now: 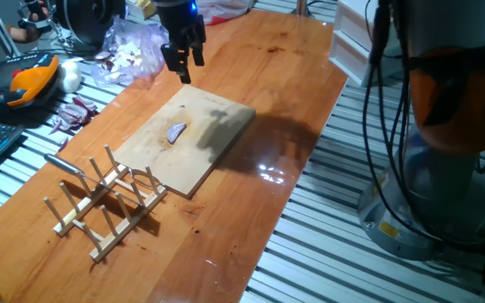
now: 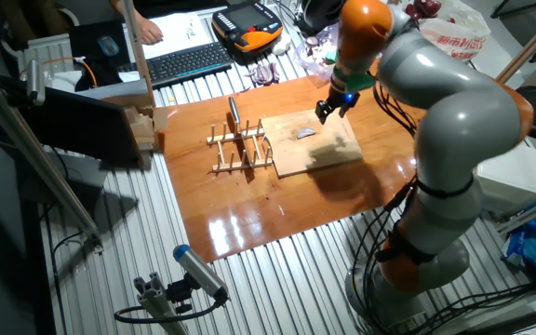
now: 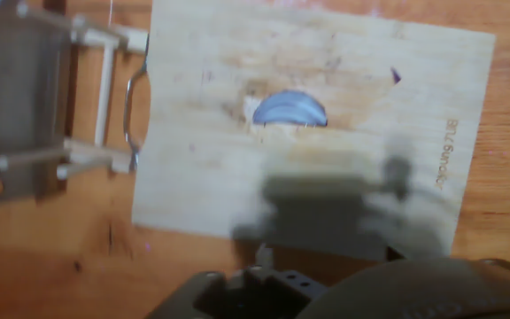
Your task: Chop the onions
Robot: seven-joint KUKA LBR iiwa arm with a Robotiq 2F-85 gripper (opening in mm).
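I see my hand (image 1: 183, 61) hanging above the board's (image 1: 194, 143) far edge, fingers slightly spread and empty, the onion wedge (image 1: 176, 132) lying mid-board.

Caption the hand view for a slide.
Onion wedge lies alone on the pale board, wooden rack alongside.

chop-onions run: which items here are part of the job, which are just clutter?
Job:
- onion wedge, lying on the board
- wooden board
- tool, hovering above the board's far end, holding nothing
- knife, in the wooden rack

Clutter:
- plastic bag
- purple peel scraps
- keyboard
- orange pendant
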